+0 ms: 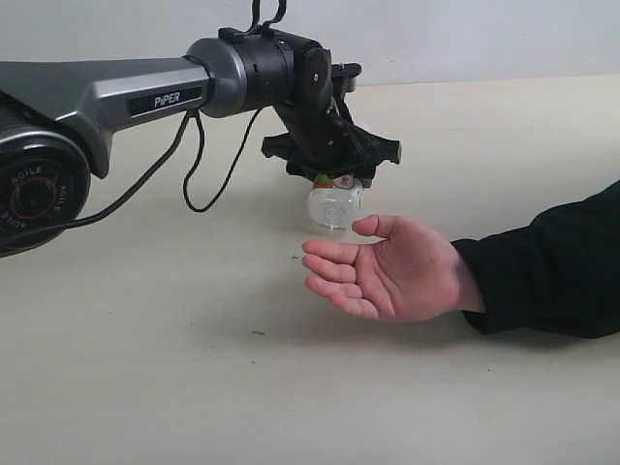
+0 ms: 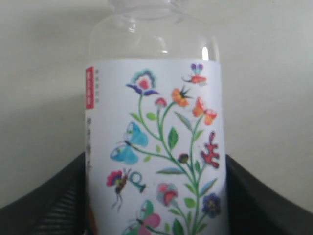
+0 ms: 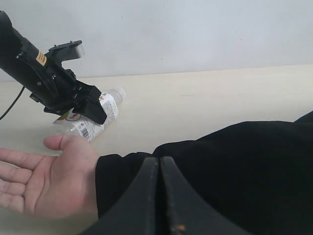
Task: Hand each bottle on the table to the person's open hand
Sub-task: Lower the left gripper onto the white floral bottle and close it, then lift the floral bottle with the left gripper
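Observation:
My left gripper [image 1: 337, 174] is shut on the clear bottle with the cartoon-print label [image 1: 335, 205], holding it lying sideways just above the table [image 1: 145, 387], right behind the person's open hand [image 1: 387, 271]. The left wrist view fills with this bottle [image 2: 156, 147], its flower-and-butterfly label between the black fingers [image 2: 44, 205]. In the right wrist view, the same bottle [image 3: 98, 117] hangs over the hand's thumb [image 3: 63, 142]. My right gripper [image 3: 160, 166] is shut and empty, held out level in front of the black sleeve [image 3: 234, 166]. The other bottles are out of view.
The person's forearm in a black sleeve [image 1: 552, 271] reaches in from the right. The left arm [image 1: 116, 97] and its black cable [image 1: 203, 194] cross the left half of the table. A pale wall [image 3: 195, 34] stands behind.

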Tool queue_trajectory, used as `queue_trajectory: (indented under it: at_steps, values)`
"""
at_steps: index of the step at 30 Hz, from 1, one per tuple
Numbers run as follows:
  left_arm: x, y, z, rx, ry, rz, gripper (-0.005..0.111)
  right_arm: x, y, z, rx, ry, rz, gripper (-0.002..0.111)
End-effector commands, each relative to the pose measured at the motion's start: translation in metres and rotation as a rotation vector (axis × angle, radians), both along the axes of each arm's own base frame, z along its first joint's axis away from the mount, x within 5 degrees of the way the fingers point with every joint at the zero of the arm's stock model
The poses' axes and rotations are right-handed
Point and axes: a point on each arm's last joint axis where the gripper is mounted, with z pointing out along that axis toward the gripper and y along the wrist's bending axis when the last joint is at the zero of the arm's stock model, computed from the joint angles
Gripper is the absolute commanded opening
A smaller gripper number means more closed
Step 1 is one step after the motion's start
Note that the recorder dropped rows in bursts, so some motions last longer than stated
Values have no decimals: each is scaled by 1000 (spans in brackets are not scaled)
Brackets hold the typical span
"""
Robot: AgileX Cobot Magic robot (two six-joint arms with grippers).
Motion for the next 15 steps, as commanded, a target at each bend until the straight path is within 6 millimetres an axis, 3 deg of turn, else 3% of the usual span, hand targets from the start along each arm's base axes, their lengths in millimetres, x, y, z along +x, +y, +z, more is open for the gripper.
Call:
queue_trajectory:
  at_steps: [1,3,15]
  values:
    - [0,1,8,-3,-7,1,13,0,0,-1,-6,-9,7,0]
    - [1,2,11,-1,-11,-1,0,0,0,-1,-6,-9,7,0]
    - [-6,16,68,83,-73,-46,0,0,0,-1,-6,-9,7,0]
